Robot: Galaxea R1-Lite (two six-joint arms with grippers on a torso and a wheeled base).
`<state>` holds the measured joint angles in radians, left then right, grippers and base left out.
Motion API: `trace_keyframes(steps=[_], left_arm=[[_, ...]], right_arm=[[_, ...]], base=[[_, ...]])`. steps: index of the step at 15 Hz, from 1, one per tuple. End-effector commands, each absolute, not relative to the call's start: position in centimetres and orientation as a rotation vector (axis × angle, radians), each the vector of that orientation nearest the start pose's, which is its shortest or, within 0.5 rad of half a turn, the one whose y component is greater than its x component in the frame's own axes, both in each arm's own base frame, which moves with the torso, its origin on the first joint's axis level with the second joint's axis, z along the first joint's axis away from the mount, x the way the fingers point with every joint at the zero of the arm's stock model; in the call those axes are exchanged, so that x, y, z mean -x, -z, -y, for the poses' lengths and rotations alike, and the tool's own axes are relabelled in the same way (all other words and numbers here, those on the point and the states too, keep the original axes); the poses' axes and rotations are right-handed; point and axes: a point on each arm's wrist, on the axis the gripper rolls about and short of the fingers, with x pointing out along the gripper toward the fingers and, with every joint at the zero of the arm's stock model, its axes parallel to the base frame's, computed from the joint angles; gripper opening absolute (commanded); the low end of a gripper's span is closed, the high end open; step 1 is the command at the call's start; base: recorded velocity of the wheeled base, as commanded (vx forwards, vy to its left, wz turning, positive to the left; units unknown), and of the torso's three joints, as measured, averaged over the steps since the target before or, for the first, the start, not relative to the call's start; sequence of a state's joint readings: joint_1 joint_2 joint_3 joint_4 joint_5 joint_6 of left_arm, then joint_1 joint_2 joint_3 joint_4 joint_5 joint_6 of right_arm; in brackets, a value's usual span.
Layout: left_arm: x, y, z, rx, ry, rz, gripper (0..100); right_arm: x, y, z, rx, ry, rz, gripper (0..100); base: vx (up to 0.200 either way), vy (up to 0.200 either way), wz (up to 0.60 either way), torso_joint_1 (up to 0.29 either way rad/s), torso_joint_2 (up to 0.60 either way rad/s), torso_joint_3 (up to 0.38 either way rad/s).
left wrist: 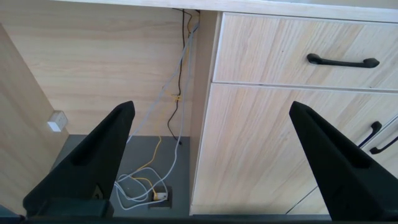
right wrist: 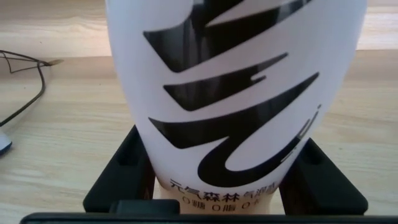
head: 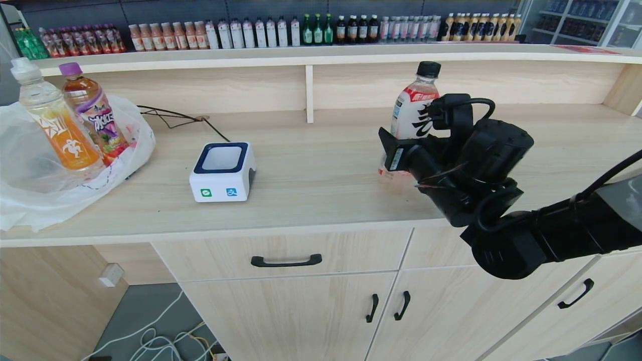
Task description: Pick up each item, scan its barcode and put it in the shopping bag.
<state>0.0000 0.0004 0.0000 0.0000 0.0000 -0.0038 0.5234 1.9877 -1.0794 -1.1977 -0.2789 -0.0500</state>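
1. The task item, a clear plastic bottle with a white and black wrap label and a black screw cap (head: 415, 108), stands upright right of centre in the head view, on the pale wood-grain counter (head: 321, 175). Whether its base rests on the counter cannot be told.
2. The right gripper (head: 397, 156) is closed around the bottle's lower body. In the right wrist view, the matte black fingers (right wrist: 121, 168) press against both sides of the smooth, rounded label (right wrist: 236, 87).
3. The left gripper (left wrist: 211, 155) is spread wide and holds nothing. Its two black wedge-shaped fingers (left wrist: 93, 162) hang in front of a wooden cabinet with a black bar handle (left wrist: 342, 61), above loose white cables (left wrist: 146, 183) on a grey floor.
4. A white cube-shaped scanner with a dark blue window rim (head: 223, 172) sits left of centre on the counter.
5. At the left edge, a crinkled translucent white shopping bag (head: 30, 170) holds two tilted plastic bottles: an orange drink with a clear cap (head: 55, 120) and a purple-capped one (head: 95, 115), the two touching.
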Motion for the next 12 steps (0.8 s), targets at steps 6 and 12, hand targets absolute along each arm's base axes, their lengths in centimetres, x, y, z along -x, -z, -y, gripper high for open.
trace_keyframes(steps=[6, 12], left_arm=[[2.3, -7.5, 0.0, 0.005, 0.000, 0.000, 100], [2.3, -7.5, 0.0, 0.005, 0.000, 0.000, 100]], right_arm=[[-30.9, -24.4, -18.1, -0.059, -0.249, 0.345, 0], [-25.8, -24.8, -16.9, -0.047, -0.299, 0.321, 0]], base=[[0.000, 0.000, 0.00, 0.000, 0.00, 0.000], [0.000, 0.000, 0.00, 0.000, 0.00, 0.000]])
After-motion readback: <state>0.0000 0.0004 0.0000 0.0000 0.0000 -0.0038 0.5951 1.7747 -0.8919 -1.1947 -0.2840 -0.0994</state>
